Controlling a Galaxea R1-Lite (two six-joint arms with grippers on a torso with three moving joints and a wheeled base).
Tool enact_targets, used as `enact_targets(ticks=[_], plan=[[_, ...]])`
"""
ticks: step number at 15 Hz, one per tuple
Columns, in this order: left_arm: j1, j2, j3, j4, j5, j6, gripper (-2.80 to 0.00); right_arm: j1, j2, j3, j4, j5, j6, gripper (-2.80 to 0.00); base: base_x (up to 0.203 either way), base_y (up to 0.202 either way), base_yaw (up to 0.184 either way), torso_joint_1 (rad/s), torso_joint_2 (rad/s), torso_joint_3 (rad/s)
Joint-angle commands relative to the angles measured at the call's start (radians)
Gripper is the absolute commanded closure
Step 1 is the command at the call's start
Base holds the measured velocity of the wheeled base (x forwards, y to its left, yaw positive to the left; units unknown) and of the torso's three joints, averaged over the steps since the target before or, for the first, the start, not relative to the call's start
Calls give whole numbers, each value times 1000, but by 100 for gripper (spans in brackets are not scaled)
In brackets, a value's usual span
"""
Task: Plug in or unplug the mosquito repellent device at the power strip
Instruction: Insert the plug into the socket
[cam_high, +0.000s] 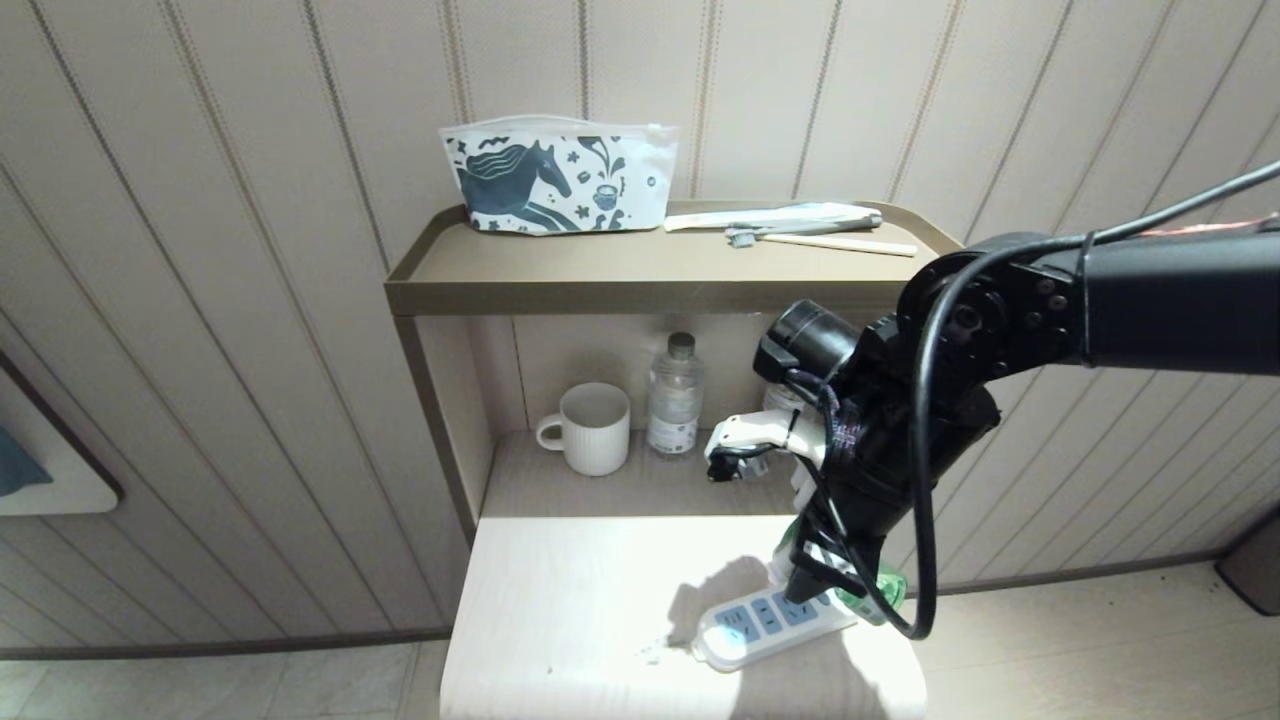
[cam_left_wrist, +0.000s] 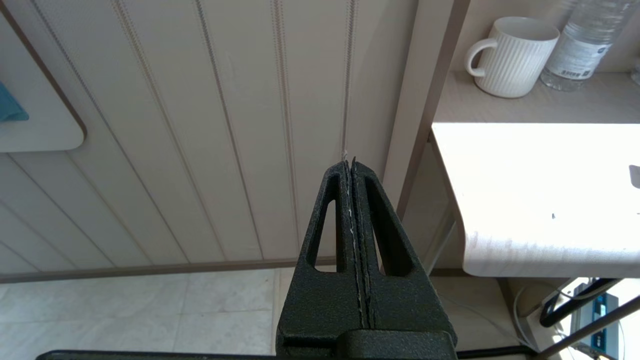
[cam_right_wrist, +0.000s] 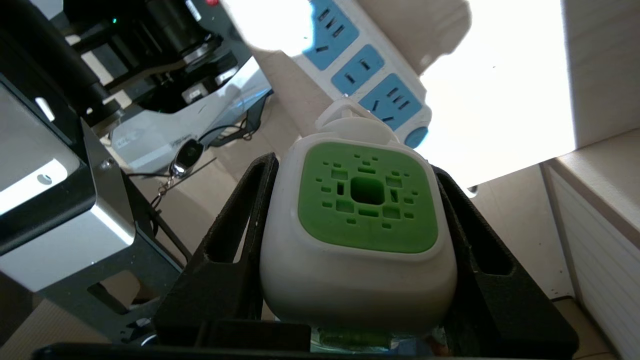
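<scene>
Mosquito repellent device (cam_right_wrist: 357, 235), smooth white rounded-square cap w/ perforated green centre, is clamped between the right gripper's (cam_right_wrist: 357, 200) textured black fingers, just above the power strip's (cam_high: 765, 625) end. Strip: flat white plastic, light-blue sockets, lying at the right edge of the pale wood-grain tabletop (cam_high: 570, 610). Behind, in the shelf niche: ribbed white mug (cam_high: 590, 428) & clear water bottle (cam_high: 674, 396). Left gripper (cam_left_wrist: 352, 165) pressed closed, off by the wall.
</scene>
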Motion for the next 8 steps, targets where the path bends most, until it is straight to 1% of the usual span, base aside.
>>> enact_targets(ticks=[1, 6, 8], plan=[[0, 1, 0, 0, 0, 0, 0, 6, 39, 4, 15, 0, -1, 0, 0, 0, 0, 0, 0, 0], [1, 0, 0, 0, 0, 0, 0, -31, 52, 29, 16, -7, -8, 0, 0, 0, 0, 0, 0, 0], [1, 1, 0, 0, -1, 0, 0, -47, 68, 31, 14, -8, -31, 0, 0, 0, 0, 0, 0, 0]])
